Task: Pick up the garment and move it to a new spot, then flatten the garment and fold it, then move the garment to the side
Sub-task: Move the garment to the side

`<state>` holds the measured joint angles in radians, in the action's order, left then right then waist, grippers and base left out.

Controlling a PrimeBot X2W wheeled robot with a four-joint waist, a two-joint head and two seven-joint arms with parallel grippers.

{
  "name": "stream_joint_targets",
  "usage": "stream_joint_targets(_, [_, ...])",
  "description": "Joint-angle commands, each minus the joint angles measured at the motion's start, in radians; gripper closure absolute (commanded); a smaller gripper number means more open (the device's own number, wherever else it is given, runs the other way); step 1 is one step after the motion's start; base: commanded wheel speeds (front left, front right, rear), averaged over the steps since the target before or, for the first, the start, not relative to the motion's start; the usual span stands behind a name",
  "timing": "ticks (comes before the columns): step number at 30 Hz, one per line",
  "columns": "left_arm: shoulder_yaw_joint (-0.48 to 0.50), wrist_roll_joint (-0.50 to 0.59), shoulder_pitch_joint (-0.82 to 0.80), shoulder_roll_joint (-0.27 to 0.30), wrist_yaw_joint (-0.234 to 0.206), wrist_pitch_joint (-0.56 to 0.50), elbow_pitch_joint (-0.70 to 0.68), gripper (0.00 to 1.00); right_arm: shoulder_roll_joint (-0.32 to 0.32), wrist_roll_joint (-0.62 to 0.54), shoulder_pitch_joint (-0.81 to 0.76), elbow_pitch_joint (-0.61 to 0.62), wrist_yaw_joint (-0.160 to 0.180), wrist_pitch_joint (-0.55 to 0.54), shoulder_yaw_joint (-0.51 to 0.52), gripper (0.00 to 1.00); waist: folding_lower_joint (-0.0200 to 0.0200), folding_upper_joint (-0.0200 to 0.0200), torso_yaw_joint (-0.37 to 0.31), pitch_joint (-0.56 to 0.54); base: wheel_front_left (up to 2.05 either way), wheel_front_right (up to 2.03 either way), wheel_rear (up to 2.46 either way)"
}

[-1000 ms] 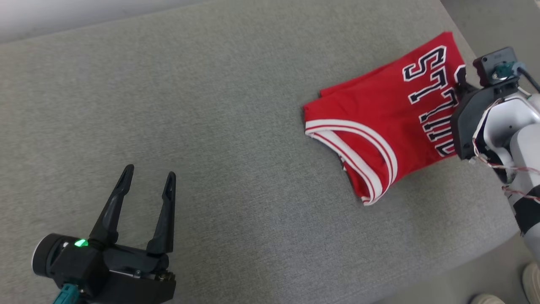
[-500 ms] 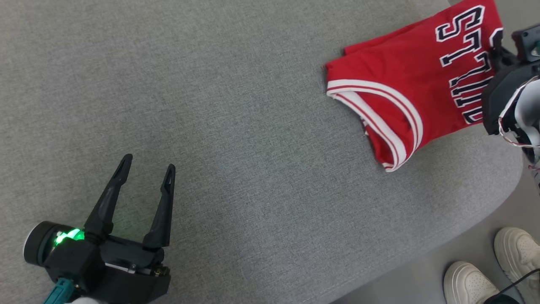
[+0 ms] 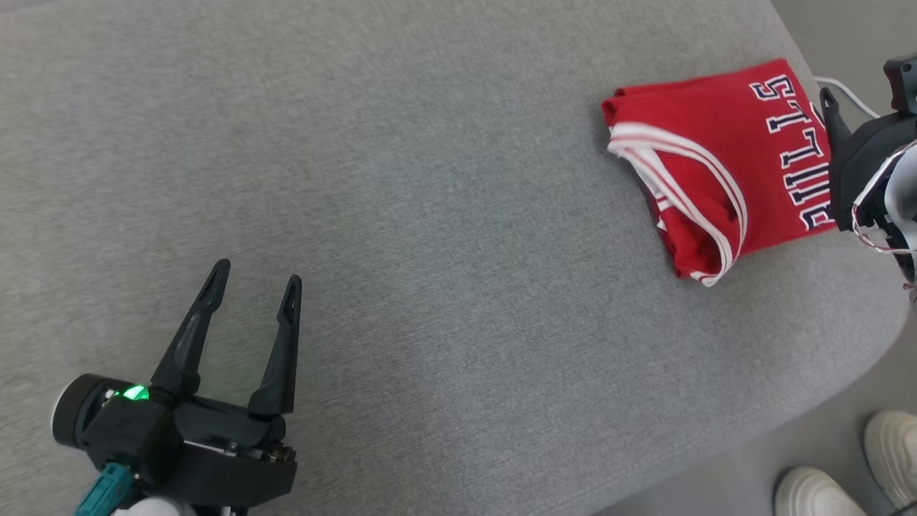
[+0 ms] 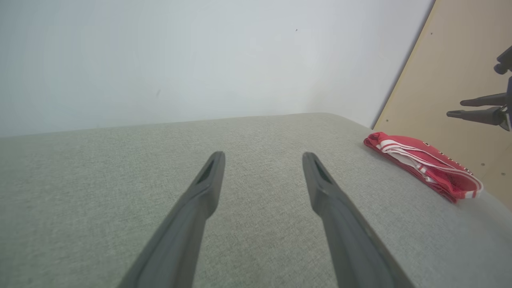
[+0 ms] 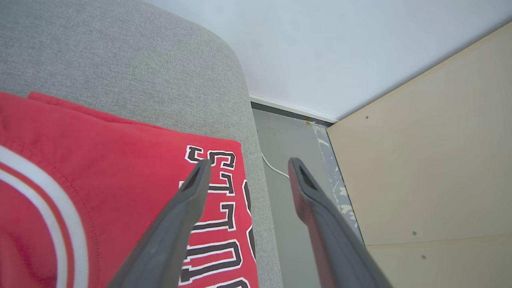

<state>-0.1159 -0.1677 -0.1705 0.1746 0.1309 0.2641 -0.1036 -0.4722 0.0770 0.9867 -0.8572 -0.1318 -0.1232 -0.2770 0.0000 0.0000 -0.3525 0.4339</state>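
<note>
Red jersey [image 3: 716, 158] folded on grey cushion [image 3: 430, 215]; my right hand [image 5: 250, 162] spread, empty, over its edge; left hand [image 3: 258, 272] spread, well apart.

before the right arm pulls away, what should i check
1. right gripper open, holding nothing: ok
2. right gripper above the jersey, not touching it: ok
3. jersey folded, on the cushion near its edge: ok
4. left gripper open, far from the jersey: ok
5. space beside the cushion free: not ok, a person's shoes stand there
</note>
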Motion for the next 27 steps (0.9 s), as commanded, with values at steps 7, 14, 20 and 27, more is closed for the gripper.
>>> stream_joint_targets(7, [0.033, -0.012, 0.061, -0.048, -0.006, 0.000, 0.031, 0.00, 0.008, 0.046, -0.065, 0.013, 0.003, 0.094, -0.042, 0.00, 0.0000, 0.0000, 0.122, -0.136, 0.00, 0.00, 0.00])
stream_joint_targets(14, [0.086, -0.023, 0.149, -0.080, -0.022, 0.000, 0.084, 0.00, 0.026, 0.174, -0.207, 0.137, 0.003, 0.207, -0.062, 0.00, 0.0000, 0.0000, 0.217, -0.258, 0.00, 0.00, 0.00])
stream_joint_targets(20, [0.118, -0.026, 0.217, -0.097, -0.042, 0.000, 0.145, 0.00, 0.032, 0.252, -0.368, 0.285, 0.003, 0.282, -0.050, 0.00, 0.0000, 0.0000, 0.287, -0.353, 0.00, 0.00, 0.00])
stream_joint_targets(27, [0.143, -0.039, 0.274, -0.113, -0.077, 0.000, 0.188, 0.00, 0.073, 0.245, -0.570, 0.438, 0.003, 0.309, 0.007, 0.00, 0.0000, 0.0000, 0.336, -0.437, 0.00, 0.00, 0.00])
